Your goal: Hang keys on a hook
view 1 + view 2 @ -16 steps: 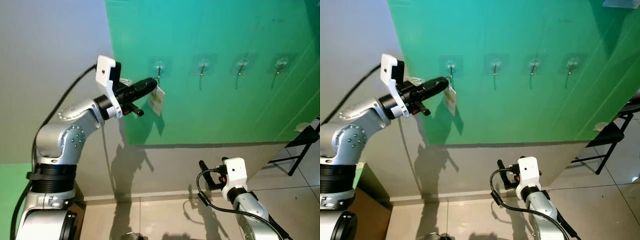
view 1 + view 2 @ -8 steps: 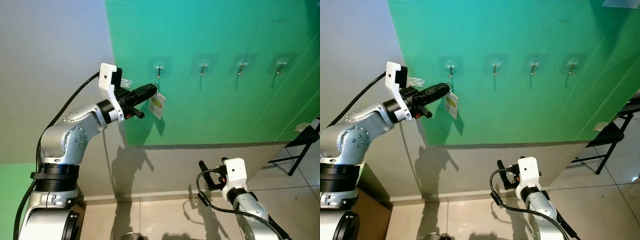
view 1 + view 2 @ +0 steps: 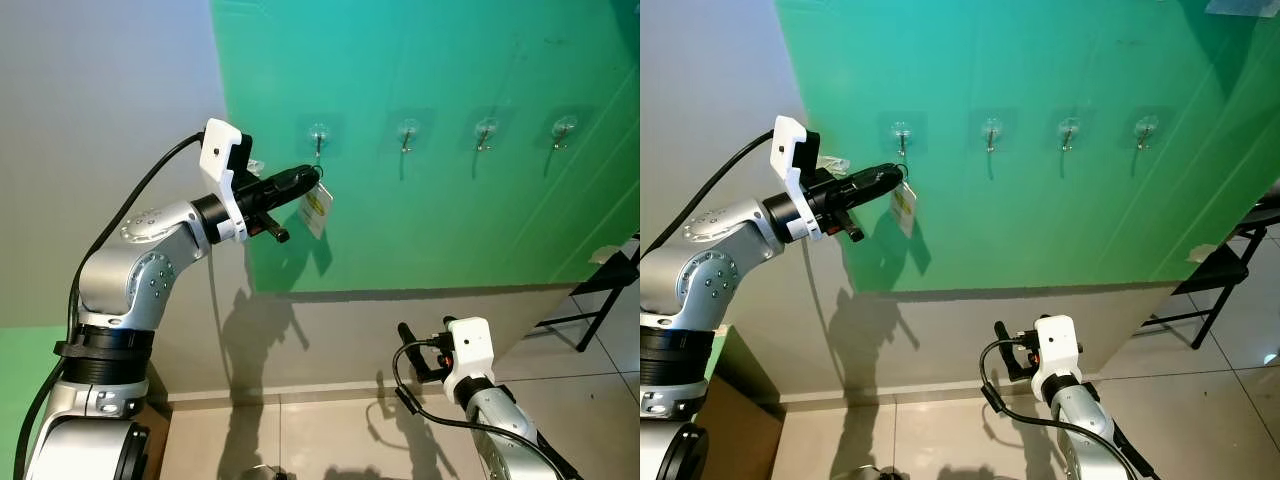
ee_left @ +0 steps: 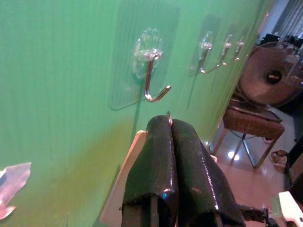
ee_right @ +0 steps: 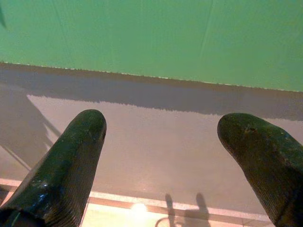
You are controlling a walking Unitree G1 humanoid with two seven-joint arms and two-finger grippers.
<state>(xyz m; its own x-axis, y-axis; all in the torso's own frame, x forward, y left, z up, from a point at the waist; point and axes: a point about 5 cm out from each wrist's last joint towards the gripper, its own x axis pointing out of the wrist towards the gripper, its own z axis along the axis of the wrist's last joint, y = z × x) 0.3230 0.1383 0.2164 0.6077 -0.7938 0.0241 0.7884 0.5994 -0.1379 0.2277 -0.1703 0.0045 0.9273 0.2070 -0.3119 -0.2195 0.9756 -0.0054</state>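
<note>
left wrist view: key ring (image 4: 169,114) peeks between pressed fingertips, just below leftmost hook (image 4: 152,78) | left tool (image 3: 312,177) clamped on keys, white tag (image 3: 314,209) dangling at 6 o'clock | right tool (image 5: 161,142) spread wide, low near floor, holding nothing

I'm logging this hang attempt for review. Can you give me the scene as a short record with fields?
left gripper: shut on key ring, raised just below the leftmost hook
key ring: pinched at the fingertips, not yet on the hook
tag: dangles under the ring
other hooks: three, bare
wall panel: green
right gripper: open, low, idle
</note>
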